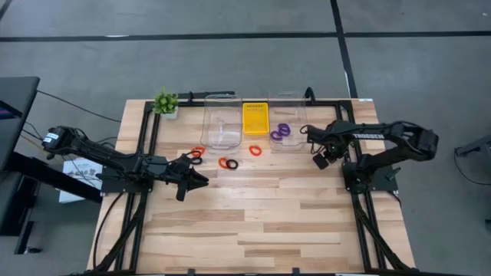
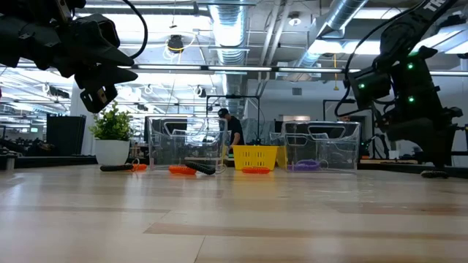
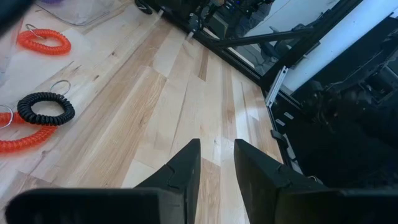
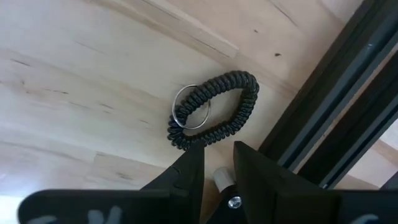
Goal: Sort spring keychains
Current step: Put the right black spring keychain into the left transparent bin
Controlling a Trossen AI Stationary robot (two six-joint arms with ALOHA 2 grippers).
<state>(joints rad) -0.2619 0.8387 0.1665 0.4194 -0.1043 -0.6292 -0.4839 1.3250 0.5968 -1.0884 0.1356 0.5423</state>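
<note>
High view shows purple keychains [image 1: 281, 131] already binned just behind the right tool [image 1: 321, 160], nearly pressed together over a black one [image 4: 214, 109], while red and black loops [image 1: 228, 163] wait ahead of the near-closed, empty left tool [image 1: 201, 181].

Left wrist view: red-orange keychain [image 3: 22, 140] cut by left edge. Clear container [image 3: 81, 9] cropped at top. Low view: purple keychains [image 2: 306, 166] blurred behind container wall, count unclear.

Green plant [image 1: 165, 103] at the table's [image 1: 261, 222] far-left corner — yellow tray [image 1: 255, 119] between two clear containers [image 1: 222, 123].
</note>
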